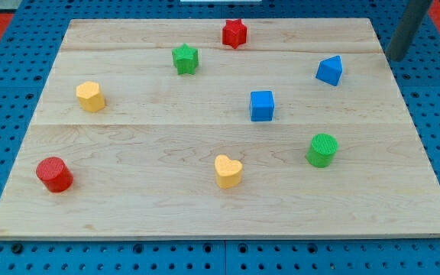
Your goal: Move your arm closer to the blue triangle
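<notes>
The blue triangle (pixel 329 70) lies on the wooden board (pixel 128 206) toward the view's upper right. My rod comes down from the view's top right corner, and my tip (pixel 395 58) stands just past the board's right edge, to the right of the blue triangle and slightly higher in the view, well apart from it.
A blue cube (pixel 262 105) lies left of and below the triangle. A green cylinder (pixel 322 150), a yellow heart (pixel 228 171), a red cylinder (pixel 54 174), a yellow hexagon-like block (pixel 90 96), a green star (pixel 185 59) and a red star (pixel 234 33) are spread over the board.
</notes>
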`<action>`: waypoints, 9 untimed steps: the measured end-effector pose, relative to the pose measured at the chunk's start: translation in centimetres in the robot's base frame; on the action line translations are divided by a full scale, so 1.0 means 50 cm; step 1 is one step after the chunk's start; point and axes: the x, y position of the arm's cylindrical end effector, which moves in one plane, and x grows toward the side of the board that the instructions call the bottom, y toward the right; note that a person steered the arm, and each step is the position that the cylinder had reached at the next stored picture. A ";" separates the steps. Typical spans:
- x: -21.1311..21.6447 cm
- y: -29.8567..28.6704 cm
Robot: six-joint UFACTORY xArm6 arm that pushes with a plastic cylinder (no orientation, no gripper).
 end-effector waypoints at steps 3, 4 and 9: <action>-0.004 -0.037; -0.004 -0.097; 0.117 -0.251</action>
